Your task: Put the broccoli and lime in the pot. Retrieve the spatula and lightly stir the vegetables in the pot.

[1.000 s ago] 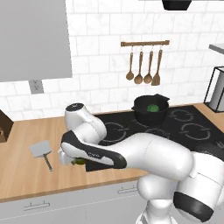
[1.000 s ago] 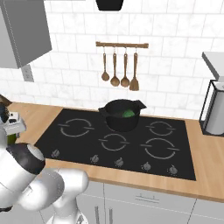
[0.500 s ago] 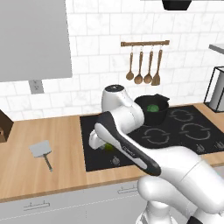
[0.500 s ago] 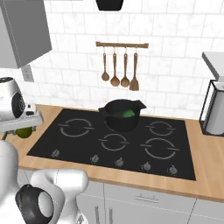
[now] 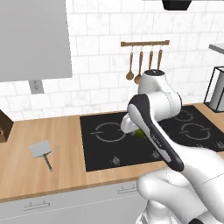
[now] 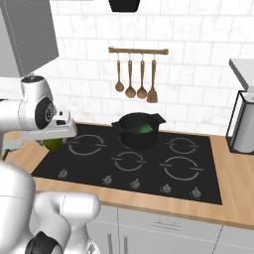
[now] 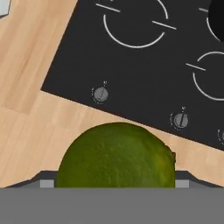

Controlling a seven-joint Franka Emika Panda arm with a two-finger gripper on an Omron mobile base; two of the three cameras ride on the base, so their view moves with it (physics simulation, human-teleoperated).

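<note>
Grip: lime [image 7: 116, 155] sits between my jaws, close under my hand camera; my claw [image 6: 53, 144] is closed on it with the jaws standing wide.
Position: I carry it above the left part of the cooktop [image 6: 99, 163], well apart from the pot [image 6: 138, 130].
Pot: it stands on the back middle burner, and something green, I judge the broccoli [image 6: 145, 129], lies inside.
Spatula: spatula [image 5: 42, 152] lies flat on the wooden counter [image 5: 26, 170], left of the cooktop.
Risk, slip: the lime is smooth and round, so a quick swing can roll it out of my jaws.
Risk, release: opening short of the rim drops it on the glass and it rolls away.
Risk, collision: coming too low, my fingers can hit the pot handle and push the pot.
</note>
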